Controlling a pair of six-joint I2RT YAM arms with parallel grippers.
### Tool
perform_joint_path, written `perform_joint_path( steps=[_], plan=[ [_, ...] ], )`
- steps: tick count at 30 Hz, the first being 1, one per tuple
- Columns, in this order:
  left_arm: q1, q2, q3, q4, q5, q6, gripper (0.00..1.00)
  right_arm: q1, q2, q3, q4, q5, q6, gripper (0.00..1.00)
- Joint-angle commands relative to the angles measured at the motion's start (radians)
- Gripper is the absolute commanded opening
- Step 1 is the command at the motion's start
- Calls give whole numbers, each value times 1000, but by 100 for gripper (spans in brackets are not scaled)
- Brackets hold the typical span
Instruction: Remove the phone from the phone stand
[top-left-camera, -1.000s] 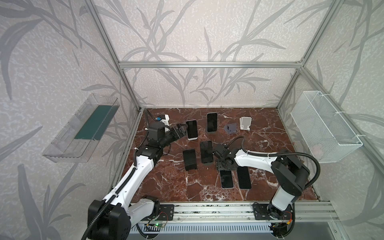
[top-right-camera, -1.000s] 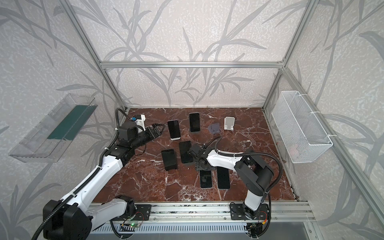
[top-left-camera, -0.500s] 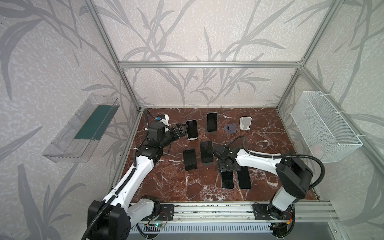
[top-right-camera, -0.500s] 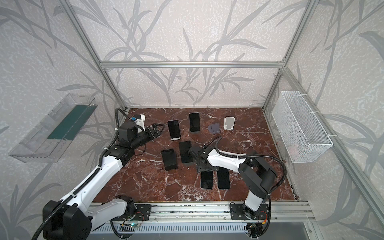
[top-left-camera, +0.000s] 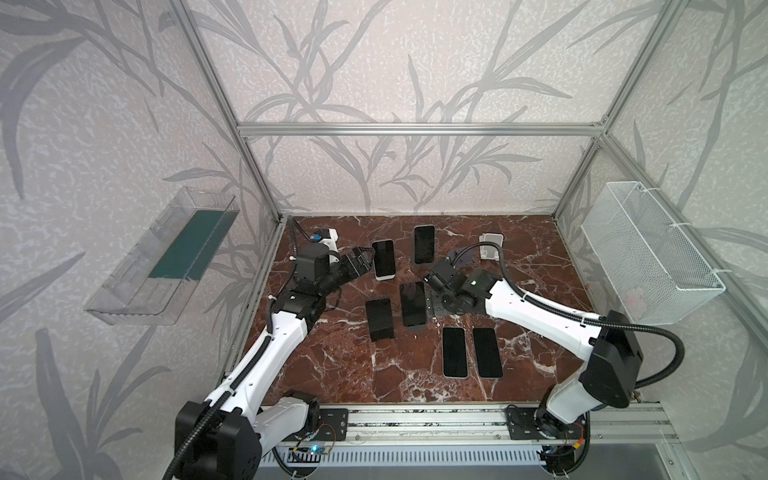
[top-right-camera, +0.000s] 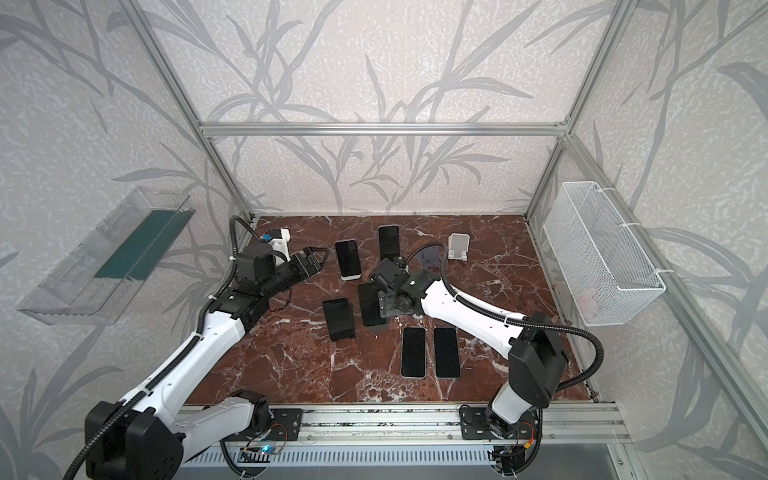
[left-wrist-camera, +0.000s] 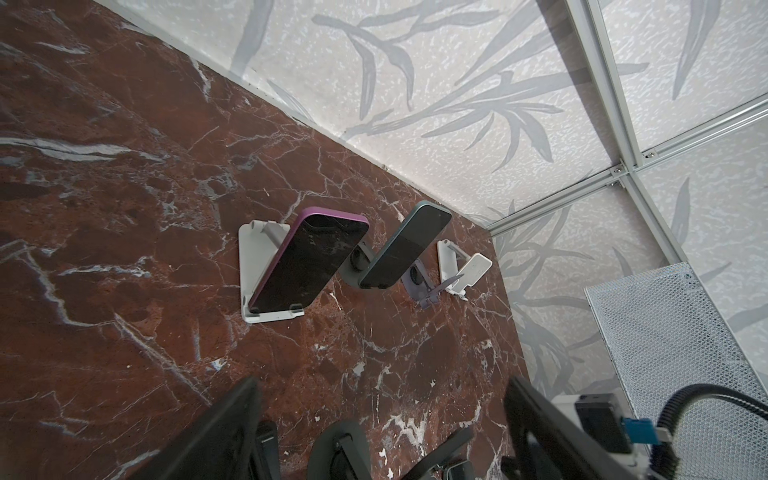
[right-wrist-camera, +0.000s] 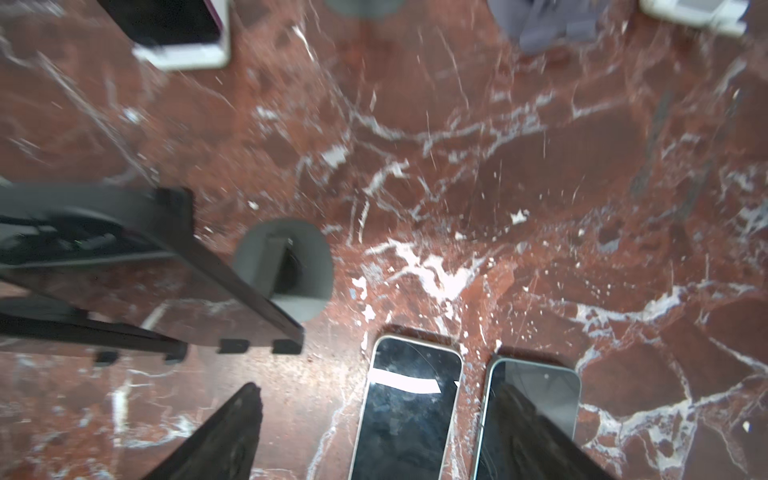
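Now the right gripper (right-wrist-camera: 376, 388) has left the flat phone (top-left-camera: 454, 352) it was bent over a second ago. It has drawn back toward 12 o'clock, and its jaws stand spread with nothing between them. That phone lies face up on the marble table (top-left-camera: 332, 365) at about 5 o'clock, off any stand. A second flat phone (top-left-camera: 487, 353) lies just beside it at its 3 o'clock, with a sliver of marble between them. Neither has shifted. The left gripper (top-left-camera: 365, 261) has not moved either. It hangs released at 9 o'clock of the purple-cased phone (top-left-camera: 383, 259), close to it but apart.

We count four phones propped up:
- the purple-cased one on a white stand (left-wrist-camera: 251, 270)
- a teal phone (top-left-camera: 424, 244) near 12 o'clock on a grey stand (left-wrist-camera: 351, 270)
- a centre phone (top-left-camera: 413, 303) on a round-based stand (top-left-camera: 417, 328)
- a shorter phone (top-left-camera: 379, 318) at its 8 o'clock on a black stand (top-left-camera: 381, 336)

At 1 o'clock a lilac stand (top-right-camera: 430, 254) and a small white stand (top-right-camera: 459, 245) are bare.

On the wall at 9 o'clock a clear bin (top-left-camera: 137, 286) holds a green sheet (top-left-camera: 191, 245). On the wall at 3 o'clock a wire basket (top-left-camera: 648, 249) holds something pale pink (top-left-camera: 631, 296), too faint for us to name.
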Motion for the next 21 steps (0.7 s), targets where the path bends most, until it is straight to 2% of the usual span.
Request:
perform_joint_path(
  steps=[1,5,9,14,21],
  plan=[
    [3,-28,10,-28,-43,31,92,5,-3,70,-47,28,-34,87],
    [4,-49,13,-49,-80,52,92,8,29,133,-36,11,-49,87],
    [4,-61,9,-47,-102,57,92,39,45,143,6,29,-76,100],
    [3,-52,12,-46,-86,53,92,56,60,121,113,-28,-95,99],
    [3,-48,10,-43,-84,54,92,55,163,169,171,-32,-97,99]
  ],
)
